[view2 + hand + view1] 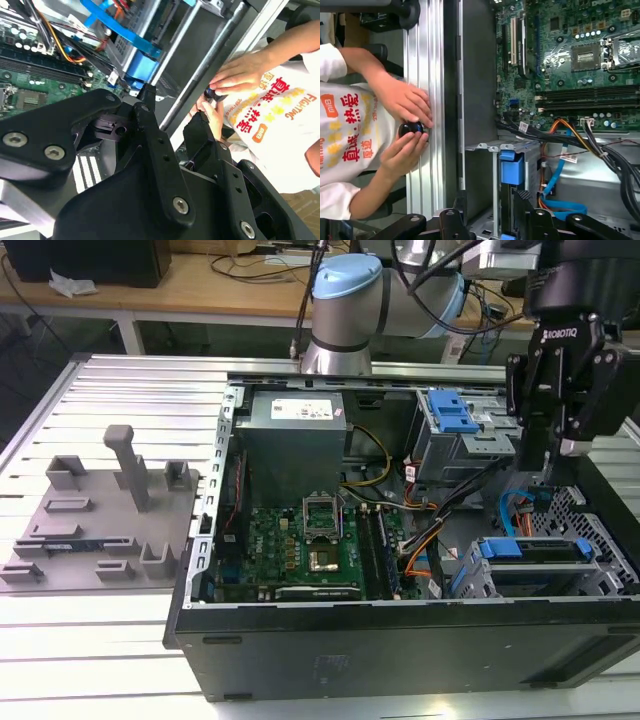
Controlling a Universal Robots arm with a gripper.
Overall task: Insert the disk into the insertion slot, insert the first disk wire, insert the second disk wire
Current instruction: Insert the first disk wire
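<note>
Of the disk (530,548), the exterior view shows only the bright-blue caddy edge and a dark strip behind it. Its silver face and label are hidden, because it lies inside the insertion slot (470,576). This slot is the low grey cage inside the computer case (400,645), at the exterior view's right. How deep the disk sits I cannot tell.

The claw (548,455) hangs over the case near that cage and does not touch it. In the first wrist view its fingers (451,222) stand apart with nothing between them, and a blue caddy end shows in the gap behind.

A blue cable (514,512) curves down beside the cage, but where its end goes is hidden.

At the case's outer wall, in the first wrist view, a person's two hands (402,102) hold a small black round thing (412,128). What it is I cannot make out. The person is cut off except for the forearms and a white printed shirt.

The case also holds a green motherboard (300,540) and a grey power supply box (295,430). It stands on the ribbed metal tabletop (110,650). Beside it, at the exterior view's left, lies a grey moulded tray (95,525).
</note>
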